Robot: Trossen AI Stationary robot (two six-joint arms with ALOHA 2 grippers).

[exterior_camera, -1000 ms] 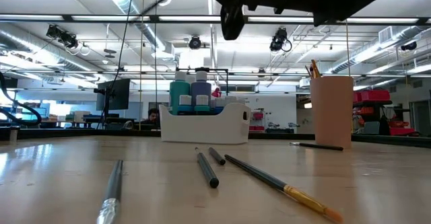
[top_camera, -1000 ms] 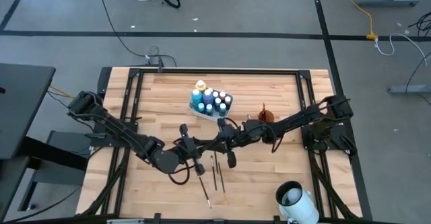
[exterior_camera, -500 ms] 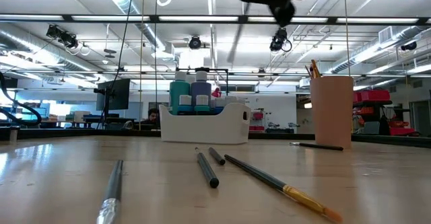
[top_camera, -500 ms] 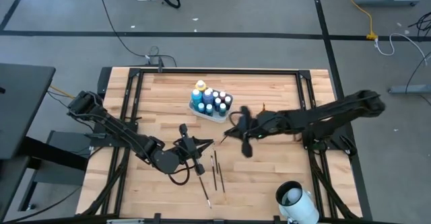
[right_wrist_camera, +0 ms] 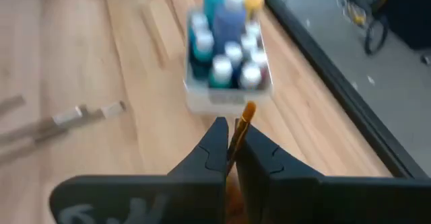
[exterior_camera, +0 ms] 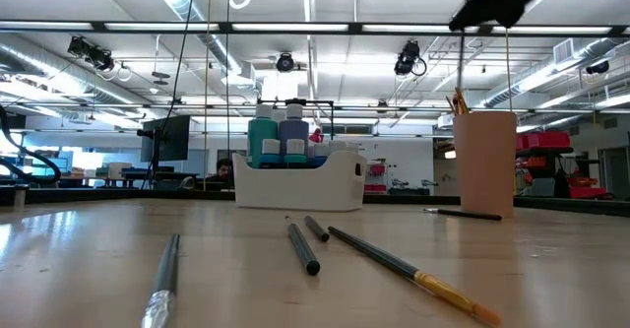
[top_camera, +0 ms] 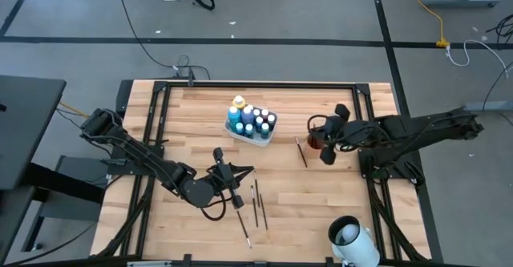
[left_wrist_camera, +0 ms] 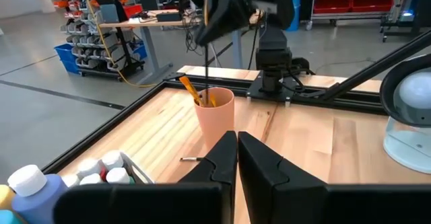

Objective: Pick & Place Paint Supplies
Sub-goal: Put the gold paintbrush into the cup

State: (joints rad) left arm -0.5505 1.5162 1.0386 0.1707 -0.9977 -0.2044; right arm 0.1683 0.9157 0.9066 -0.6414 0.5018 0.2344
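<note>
My right gripper (top_camera: 324, 137) hovers over the orange-brown cup (top_camera: 317, 141) near the table's right edge, shut on a thin paintbrush (left_wrist_camera: 205, 66). The cup (left_wrist_camera: 214, 113) holds a few other brushes. My left gripper (top_camera: 247, 171) waits shut and empty above the table's middle. Paint bottles (top_camera: 251, 119) stand in the white tray (exterior_camera: 295, 185) at the far middle. Several brushes lie flat on the table: one (top_camera: 302, 152) beside the cup, others (top_camera: 256, 204) near the front. My right gripper pinches the paintbrush's shaft (right_wrist_camera: 237, 135) between its two fingers, which lie across it and slant down from the table's right side. The brush stands upright; its lower end (left_wrist_camera: 206, 97) reaches down into the cup's mouth.
A white domed object (top_camera: 351, 239) stands at the near right corner. The black frame rails (top_camera: 369, 107) run along the table's edges. Bare wood lies between the tray and the left rail.
My right gripper has travelled from beside my left gripper at the table's middle toward the right edge and upward, tipping more steeply down, and now hangs over the cup. The brush went with it and has turned from slanting to upright.
</note>
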